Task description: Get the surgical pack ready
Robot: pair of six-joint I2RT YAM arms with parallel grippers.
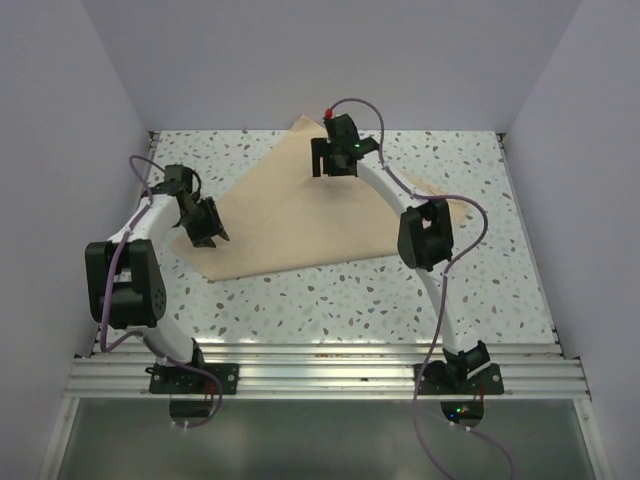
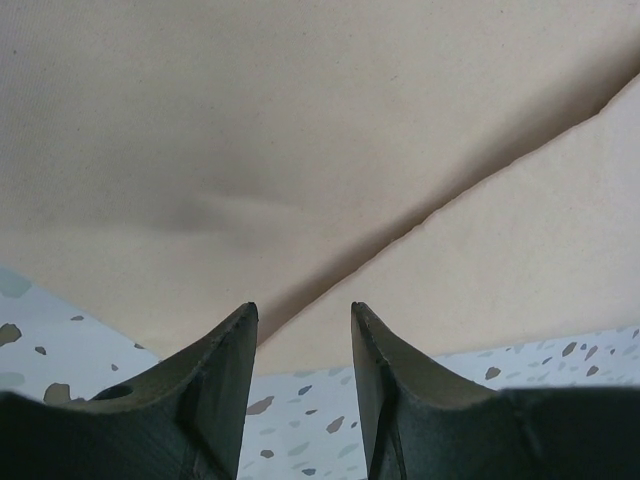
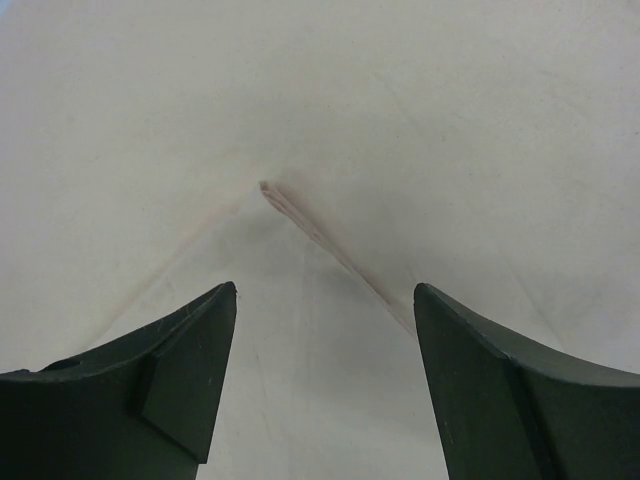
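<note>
Lying flat on the table (image 1: pixel 400 300), the pack (image 1: pixel 310 215) is folded into a tan triangle; left gripper (image 1: pixel 205 237) sits at its 8 o'clock corner, jaws narrowly apart, nothing between them; right gripper (image 1: pixel 334 168) hangs over the 12 o'clock end, jaws wide, gripping nothing either

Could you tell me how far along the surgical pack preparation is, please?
Done: the surgical pack lies on the table with one layer folded over, its edge showing in the left wrist view. In hand: nothing; the left gripper is open at its near left edge, the right gripper open above its far part. Left: it is a wide, loose shape, so more folds seem needed.
</note>
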